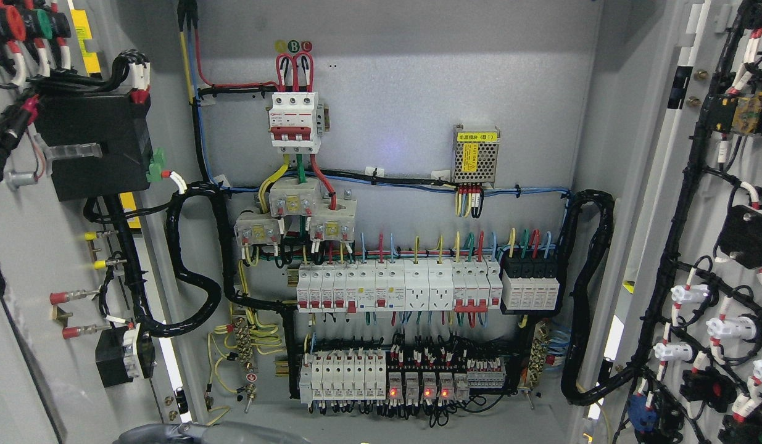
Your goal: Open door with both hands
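Head view: cabinet (393, 123) with left door (23, 259) and right door (695, 259) both swung wide, breakers (393, 287) exposed; opening looks complete. Grey arm part (171, 433) at bottom edge; no hands visible, so their state cannot be told.

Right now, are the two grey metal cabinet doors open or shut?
Open. The left grey metal door and right grey metal door swing wide, inner wiring facing us, and the white breaker rows inside show.

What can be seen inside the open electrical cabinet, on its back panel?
On the back panel: a red-and-white main breaker, a small power supply, two rows of breakers, and relays with red lights. Black cable bundles hide parts of the panel behind them.
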`<action>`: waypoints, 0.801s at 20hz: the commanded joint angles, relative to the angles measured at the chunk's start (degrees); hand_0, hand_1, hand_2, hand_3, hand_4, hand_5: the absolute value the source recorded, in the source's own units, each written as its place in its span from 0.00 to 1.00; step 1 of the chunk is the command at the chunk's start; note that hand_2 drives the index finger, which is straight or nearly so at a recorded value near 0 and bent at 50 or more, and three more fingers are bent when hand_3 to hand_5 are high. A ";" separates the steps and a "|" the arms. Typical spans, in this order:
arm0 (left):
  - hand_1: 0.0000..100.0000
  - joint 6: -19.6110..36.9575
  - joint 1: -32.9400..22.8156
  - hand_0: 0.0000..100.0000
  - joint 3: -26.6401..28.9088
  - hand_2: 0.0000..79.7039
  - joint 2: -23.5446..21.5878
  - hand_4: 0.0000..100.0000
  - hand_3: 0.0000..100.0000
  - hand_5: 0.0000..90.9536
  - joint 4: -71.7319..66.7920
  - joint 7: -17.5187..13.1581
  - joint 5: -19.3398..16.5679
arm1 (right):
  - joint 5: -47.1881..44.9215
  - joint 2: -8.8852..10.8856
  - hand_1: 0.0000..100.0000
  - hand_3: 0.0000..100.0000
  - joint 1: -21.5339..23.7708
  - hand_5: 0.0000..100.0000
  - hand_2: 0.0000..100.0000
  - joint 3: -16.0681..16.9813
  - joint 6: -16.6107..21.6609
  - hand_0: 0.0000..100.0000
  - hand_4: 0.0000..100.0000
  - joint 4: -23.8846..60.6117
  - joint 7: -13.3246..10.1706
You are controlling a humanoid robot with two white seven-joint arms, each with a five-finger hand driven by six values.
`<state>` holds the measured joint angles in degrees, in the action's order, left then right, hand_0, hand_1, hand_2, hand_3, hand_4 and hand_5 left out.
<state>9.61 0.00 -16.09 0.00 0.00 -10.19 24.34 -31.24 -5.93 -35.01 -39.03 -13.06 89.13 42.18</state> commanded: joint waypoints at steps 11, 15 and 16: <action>0.00 -0.11 1.32 0.00 0.00 0.00 1.41 0.00 0.00 0.00 1.50 -0.09 0.00 | -0.32 -2.68 0.00 0.00 -2.16 0.00 0.00 -7.29 -0.13 0.27 0.00 -0.45 -5.44; 0.00 -0.11 1.32 0.00 0.00 0.00 1.41 0.00 0.00 0.00 1.50 -0.09 0.00 | -0.32 -2.77 0.00 0.00 -2.87 0.00 0.00 -8.00 -0.13 0.27 0.00 -0.36 -5.53; 0.00 -0.03 1.32 0.00 0.00 0.00 1.41 0.00 0.00 0.00 1.50 -0.09 0.00 | -0.32 -2.77 0.00 0.00 -2.87 0.00 0.00 -7.91 -0.13 0.27 0.00 -0.36 -5.53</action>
<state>9.52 0.00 -16.08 0.00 0.00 -10.26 24.35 -31.52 -8.00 -37.14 -44.22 -13.15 88.84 36.64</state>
